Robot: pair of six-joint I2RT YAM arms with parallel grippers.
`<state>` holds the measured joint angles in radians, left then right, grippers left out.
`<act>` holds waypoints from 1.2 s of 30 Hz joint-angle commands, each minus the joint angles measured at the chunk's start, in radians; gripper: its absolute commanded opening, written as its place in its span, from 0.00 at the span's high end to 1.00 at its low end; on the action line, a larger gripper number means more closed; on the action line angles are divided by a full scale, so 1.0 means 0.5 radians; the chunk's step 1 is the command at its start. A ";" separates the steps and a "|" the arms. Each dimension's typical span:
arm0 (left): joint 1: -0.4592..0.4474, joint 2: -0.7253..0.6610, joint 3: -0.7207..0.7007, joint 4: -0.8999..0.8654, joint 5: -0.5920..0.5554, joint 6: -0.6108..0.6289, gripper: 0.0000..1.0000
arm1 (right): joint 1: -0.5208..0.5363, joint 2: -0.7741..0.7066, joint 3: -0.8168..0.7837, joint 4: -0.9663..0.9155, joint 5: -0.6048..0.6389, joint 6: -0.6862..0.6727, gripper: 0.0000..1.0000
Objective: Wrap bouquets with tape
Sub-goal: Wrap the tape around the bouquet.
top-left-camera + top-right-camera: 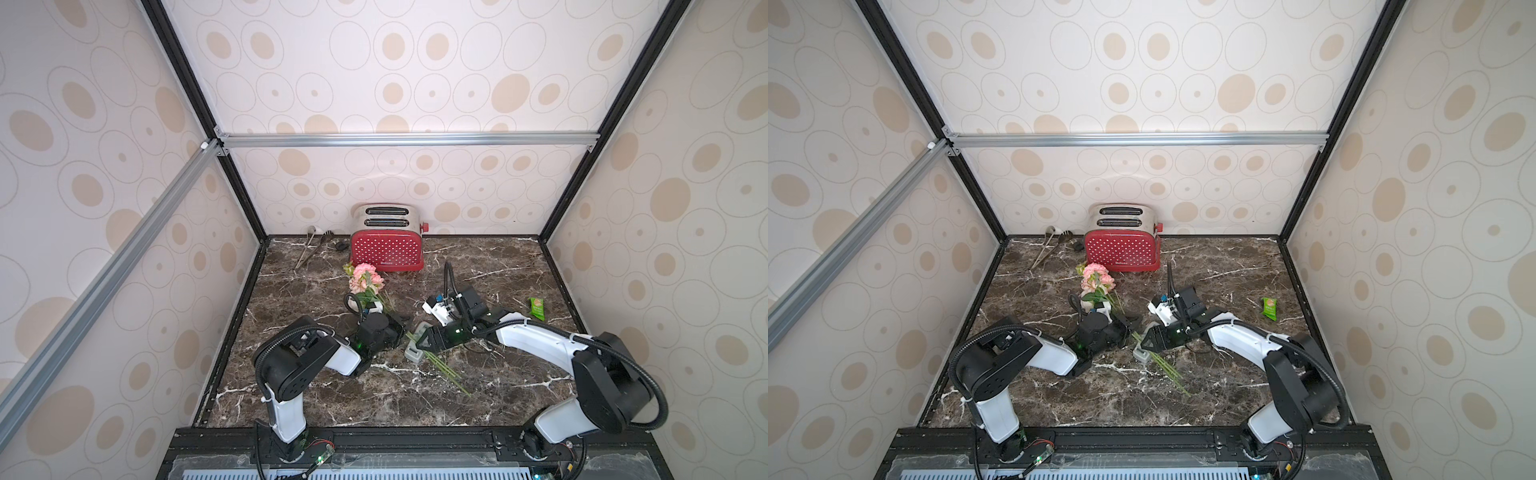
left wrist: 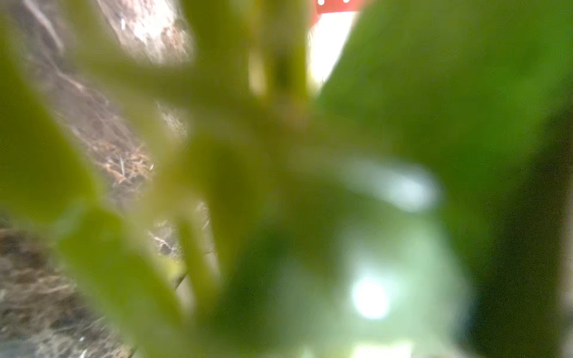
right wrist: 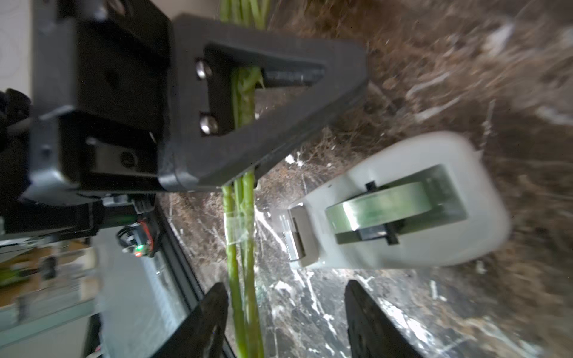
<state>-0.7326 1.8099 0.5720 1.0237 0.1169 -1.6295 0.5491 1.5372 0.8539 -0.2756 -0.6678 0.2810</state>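
Leaves (image 2: 434, 93) blur left wrist view. Left end effector (image 1: 399, 328) clamped on stems (image 3: 240, 214); bouquet (image 1: 376, 297) held above surface (image 1: 498, 395), flowers (image 1: 365, 276) far, stems slanting toward right arm (image 1: 532, 336). Right end effector (image 3: 285, 286) parted, empty, beside stems. Tape (image 3: 403, 201) just beyond it, cutter (image 3: 294, 235) facing stems; right arm nearer.

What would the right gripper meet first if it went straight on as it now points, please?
Most likely the tape dispenser, its cutter end just ahead of the open right gripper; depth is uncertain.
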 commanded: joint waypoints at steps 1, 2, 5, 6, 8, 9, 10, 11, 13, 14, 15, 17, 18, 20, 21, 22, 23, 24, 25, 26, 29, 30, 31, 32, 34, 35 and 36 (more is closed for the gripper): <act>0.008 -0.047 0.006 0.095 -0.035 0.082 1.00 | -0.011 0.088 -0.047 0.091 -0.472 0.098 0.46; 0.008 -0.044 0.005 0.104 -0.034 0.081 1.00 | -0.014 0.107 -0.052 0.123 -0.501 0.117 0.51; 0.008 -0.042 0.000 0.132 -0.034 0.083 1.00 | -0.032 0.161 -0.057 0.198 -0.563 0.156 0.79; 0.007 -0.045 0.003 0.125 -0.037 0.083 1.00 | -0.039 0.166 -0.060 0.199 -0.570 0.148 0.88; 0.008 -0.051 0.006 0.115 -0.035 0.095 1.00 | -0.043 0.147 -0.063 0.159 -0.502 0.111 1.00; 0.009 -0.052 0.007 0.101 -0.033 0.095 1.00 | -0.043 0.126 -0.066 0.119 -0.451 0.066 1.00; 0.006 -0.055 0.011 0.095 -0.031 0.095 1.00 | -0.043 0.107 -0.067 0.086 -0.408 0.026 1.00; 0.008 -0.055 0.015 0.081 -0.026 0.087 1.00 | -0.041 0.084 -0.061 0.024 -0.283 -0.021 1.00; 0.009 -0.056 0.033 0.037 -0.008 0.078 0.89 | -0.004 0.017 -0.056 -0.089 0.010 -0.158 1.00; 0.012 -0.057 0.045 0.007 0.006 0.074 0.76 | 0.042 -0.019 -0.044 -0.158 0.209 -0.241 1.00; 0.011 -0.058 0.059 -0.026 0.022 0.071 0.70 | 0.094 -0.054 -0.036 -0.193 0.385 -0.303 1.00; 0.013 -0.062 0.079 -0.083 0.039 0.066 0.65 | 0.212 -0.112 -0.028 -0.210 0.740 -0.393 1.00; 0.014 -0.065 0.083 -0.113 0.045 0.053 0.63 | 0.301 -0.136 -0.024 -0.218 0.963 -0.460 1.00; 0.019 -0.073 0.086 -0.150 0.057 0.033 0.61 | 0.473 -0.161 -0.008 -0.216 1.383 -0.589 1.00; 0.020 -0.076 0.086 -0.169 0.066 0.014 0.61 | 0.552 -0.164 -0.002 -0.197 1.579 -0.649 1.00; 0.022 -0.076 0.091 -0.176 0.073 0.003 0.61 | 0.613 -0.162 0.005 -0.184 1.745 -0.685 1.00; 0.024 -0.069 0.098 -0.185 0.089 -0.009 0.62 | 0.683 -0.161 0.009 -0.158 1.908 -0.743 1.00; 0.026 -0.063 0.114 -0.219 0.106 -0.027 0.63 | 0.747 -0.154 0.002 -0.110 2.084 -0.789 1.00; 0.026 -0.057 0.125 -0.251 0.118 -0.036 0.64 | 0.796 -0.141 -0.002 -0.081 2.219 -0.831 1.00; 0.026 -0.057 0.143 -0.286 0.125 -0.036 0.67 | 0.852 -0.117 -0.010 -0.039 2.369 -0.889 1.00; 0.026 -0.073 0.168 -0.383 0.128 -0.048 0.74 | 1.020 -0.016 -0.029 0.089 2.785 -1.075 1.00; 0.026 -0.079 0.174 -0.402 0.130 -0.054 0.78 | 1.071 0.016 -0.044 0.154 2.895 -1.132 1.00; 0.026 -0.078 0.177 -0.397 0.133 -0.058 0.85 | 1.106 0.037 -0.056 0.204 2.954 -1.168 1.00; 0.026 -0.073 0.180 -0.395 0.138 -0.064 0.92 | 1.128 0.051 -0.056 0.213 2.967 -1.174 1.00; 0.029 -0.059 0.177 -0.368 0.143 -0.075 1.00 | 1.132 0.045 -0.023 0.130 2.876 -1.067 0.95; 0.027 -0.058 0.170 -0.359 0.144 -0.079 1.00 | 1.129 0.023 -0.015 0.101 2.824 -1.011 0.84; 0.027 -0.060 0.159 -0.343 0.136 -0.078 1.00 | 1.115 -0.004 -0.007 0.050 2.734 -0.954 0.75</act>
<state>-0.7197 1.7958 0.6273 0.8429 0.1596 -1.6608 1.0988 1.5612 0.8333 -0.2592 0.6846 -0.2043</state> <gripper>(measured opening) 0.115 0.214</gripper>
